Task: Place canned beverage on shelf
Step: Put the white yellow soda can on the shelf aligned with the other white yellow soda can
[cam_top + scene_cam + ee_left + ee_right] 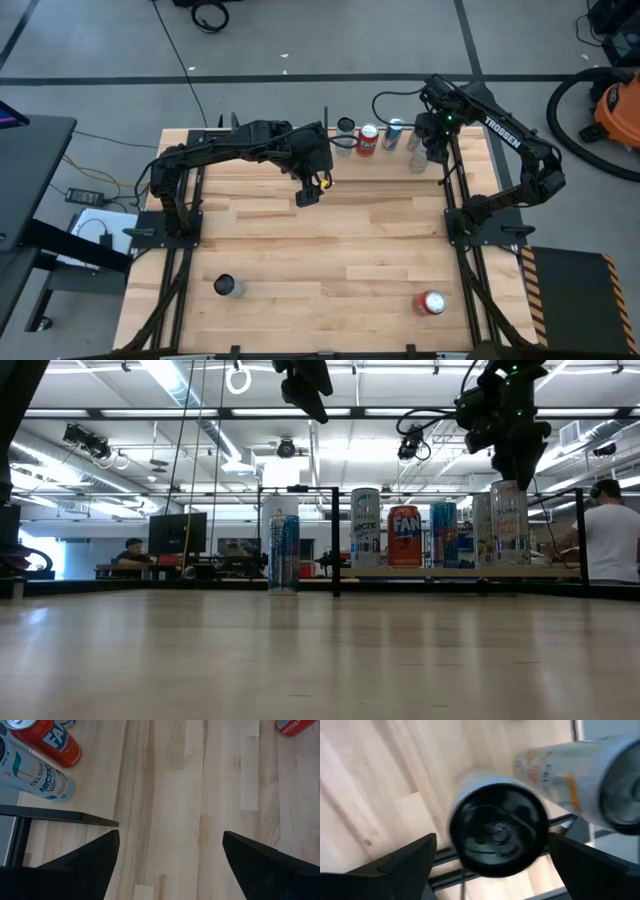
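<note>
The right gripper is spread open above a black-topped can at the shelf — rigid, slippery, dentable, best taken mid-body. The left gripper is open, empty.

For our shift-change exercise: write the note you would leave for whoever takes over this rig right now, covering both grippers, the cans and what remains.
Left gripper: open, empty, raised over the tabletop in front of the shelf.
Right gripper: open, directly above a black-topped can at the shelf's right end, not gripping it.
Done: a row of cans stands on the shelf, among them the orange Fanta can and the Celsius Arctic can.
Left: a red can and a dark-topped can stand on the table's near side, and a blue can stands just left of the shelf.
</note>
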Tool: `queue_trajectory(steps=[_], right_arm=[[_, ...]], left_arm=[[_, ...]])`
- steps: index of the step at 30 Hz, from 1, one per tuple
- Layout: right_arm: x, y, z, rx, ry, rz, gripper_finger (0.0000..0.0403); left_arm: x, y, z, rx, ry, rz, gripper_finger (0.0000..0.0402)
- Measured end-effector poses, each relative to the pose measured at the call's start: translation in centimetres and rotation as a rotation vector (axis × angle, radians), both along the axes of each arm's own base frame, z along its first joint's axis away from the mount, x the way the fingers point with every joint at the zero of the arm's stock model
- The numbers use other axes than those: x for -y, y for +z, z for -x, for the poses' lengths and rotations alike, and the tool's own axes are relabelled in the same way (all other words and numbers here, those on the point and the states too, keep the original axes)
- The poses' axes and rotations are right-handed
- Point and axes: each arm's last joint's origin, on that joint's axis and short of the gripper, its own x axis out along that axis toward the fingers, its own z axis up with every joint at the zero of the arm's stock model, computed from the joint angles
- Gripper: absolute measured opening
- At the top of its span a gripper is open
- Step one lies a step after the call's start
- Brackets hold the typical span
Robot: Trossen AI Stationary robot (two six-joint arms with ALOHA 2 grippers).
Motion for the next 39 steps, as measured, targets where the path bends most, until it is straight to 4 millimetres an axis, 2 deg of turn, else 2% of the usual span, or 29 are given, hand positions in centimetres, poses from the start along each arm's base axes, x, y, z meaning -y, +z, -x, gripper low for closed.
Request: queue_trajectory(steps=[7, 14, 19, 32, 39], right_arm=[[-0.06, 0.01, -0.13, 0.053, -0.125, -0.036, 0.0387], [0.07, 0.0, 0.07, 0.018, -0.388, 0.001, 0.0387], [0.05, 0.0, 0.05, 0.03, -0.44, -0.009, 0.0387], [0.34, 0.05, -0.27, 0.12, -0.759, -0.03, 0.0387], [0.35, 0.05, -0.33, 0.142, -0.852, -0.05, 0.0387]], left_arm=[[0.0, 0.0, 0.0, 0.0, 0.0, 0.0, 0.0357], [0.0, 0.0, 0.0, 0.0, 0.0, 0.0, 0.0357], [0.01, 0.0, 0.0, 0.0, 0.0, 0.0, 0.0357], [0.03, 0.0, 0.0, 0.0, -0.001, 0.0, 0.0357], [0.03, 0.0, 0.0, 0.0, -0.002, -0.001, 0.0357]])
